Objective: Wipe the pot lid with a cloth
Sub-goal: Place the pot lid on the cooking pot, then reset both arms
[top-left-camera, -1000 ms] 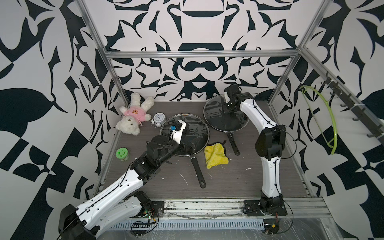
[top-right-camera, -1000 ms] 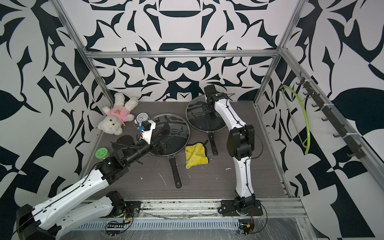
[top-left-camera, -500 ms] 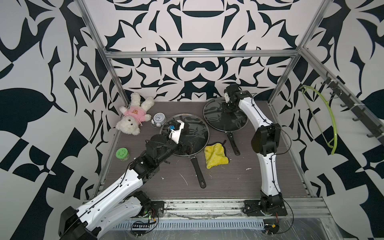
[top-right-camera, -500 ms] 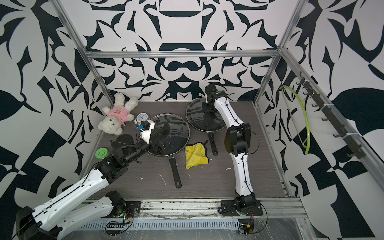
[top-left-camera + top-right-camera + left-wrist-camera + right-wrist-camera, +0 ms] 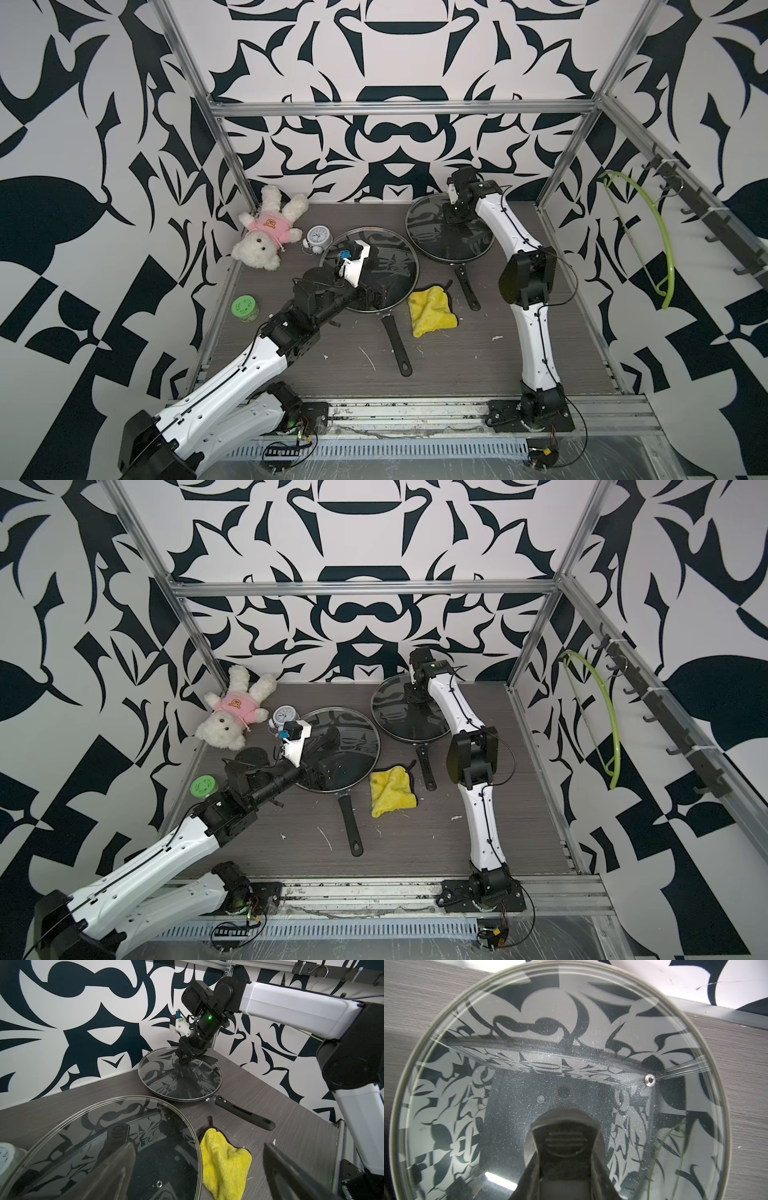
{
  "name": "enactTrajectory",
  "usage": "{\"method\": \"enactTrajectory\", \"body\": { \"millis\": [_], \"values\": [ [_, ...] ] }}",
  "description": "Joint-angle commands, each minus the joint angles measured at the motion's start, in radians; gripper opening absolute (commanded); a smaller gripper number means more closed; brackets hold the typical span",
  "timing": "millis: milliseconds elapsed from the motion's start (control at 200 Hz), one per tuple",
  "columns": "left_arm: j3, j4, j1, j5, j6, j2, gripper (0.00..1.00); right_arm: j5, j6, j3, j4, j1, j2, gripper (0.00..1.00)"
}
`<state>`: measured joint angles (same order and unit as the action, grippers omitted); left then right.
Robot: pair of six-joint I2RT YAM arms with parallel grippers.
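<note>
A booth walled in bold black-and-white patterned panels, framed in aluminium bars, holds a grey wood-grain table (image 5: 457, 365).

Two black frying pans sit on the table, each covered by a round clear glass lid with a metal rim. The far glass lid (image 5: 432, 245) is near the back wall. The near glass lid (image 5: 390, 262) is toward the middle of the table.

The small fluffy bright-yellow cloth (image 5: 432, 311) with dark trim lies rumpled on the table, between the two black pan handles and just beside the near lid's rim. Neither claw touches it.

The right claw (image 5: 185, 1060) points down on the centre of the far glass lid. Its fingers are drawn in narrow around the lid's black ribbed knob (image 5: 565, 1138).

The left claw (image 5: 198, 1145) is spread wide and holds nothing. In the left wrist view, one finger is over the near lid's glass and the other is past the cloth. Whether it touches the glass cannot be told.

Along the left side are three things:
- a white teddy bear in a pink shirt (image 5: 266, 232)
- a small white alarm clock (image 5: 318, 237)
- a green-lidded jar (image 5: 244, 308)

A lime-green hanger (image 5: 648, 232) hangs on the right wall's hook rail.
</note>
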<state>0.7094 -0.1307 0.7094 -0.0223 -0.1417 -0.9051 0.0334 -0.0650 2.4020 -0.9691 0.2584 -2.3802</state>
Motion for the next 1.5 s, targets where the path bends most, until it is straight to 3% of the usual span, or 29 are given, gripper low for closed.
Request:
{"method": "enactTrajectory", "body": {
  "millis": [0,130,225,400,530,620,795,930,1160,1285,1495],
  "values": [
    [-0.019,-0.017,-0.01,-0.008,-0.013,-0.002,0.99,-0.036,-0.001,0.047,0.041,-0.001,0.032,0.0],
    [-0.003,0.003,-0.027,0.019,-0.039,-0.004,0.99,-0.002,-0.001,0.021,0.043,-0.001,0.049,0.0],
    [0.013,0.026,-0.058,0.028,-0.067,-0.017,0.99,-0.005,-0.013,-0.051,0.104,-0.001,0.112,0.12],
    [0.03,0.06,-0.131,0.053,-0.143,-0.036,0.99,-0.011,-0.025,-0.217,0.244,0.0,0.261,0.47],
    [0.035,0.082,-0.204,0.111,-0.163,-0.035,0.99,-0.007,-0.026,-0.367,0.337,0.001,0.38,0.8],
    [0.041,0.1,-0.284,0.138,-0.181,-0.039,0.99,-0.004,-0.03,-0.521,0.443,0.0,0.487,0.94],
    [0.027,0.088,-0.453,0.144,-0.197,-0.076,0.99,0.014,-0.044,-0.908,0.732,0.0,0.741,0.95],
    [-0.051,-0.021,-0.554,0.157,-0.147,-0.096,0.99,0.121,-0.033,-1.214,0.922,0.0,0.935,0.95],
    [-0.197,-0.214,-0.622,0.205,0.044,-0.152,0.99,0.304,-0.034,-1.675,1.261,0.0,1.185,0.95],
    [-0.285,-0.377,-0.63,0.219,0.106,-0.205,0.99,0.372,-0.042,-1.874,1.469,-0.001,1.227,0.95],
    [-0.335,-0.608,-0.678,0.159,0.096,-0.39,0.99,0.505,-0.031,-1.992,1.666,-0.001,1.113,0.95]
  ]
}}
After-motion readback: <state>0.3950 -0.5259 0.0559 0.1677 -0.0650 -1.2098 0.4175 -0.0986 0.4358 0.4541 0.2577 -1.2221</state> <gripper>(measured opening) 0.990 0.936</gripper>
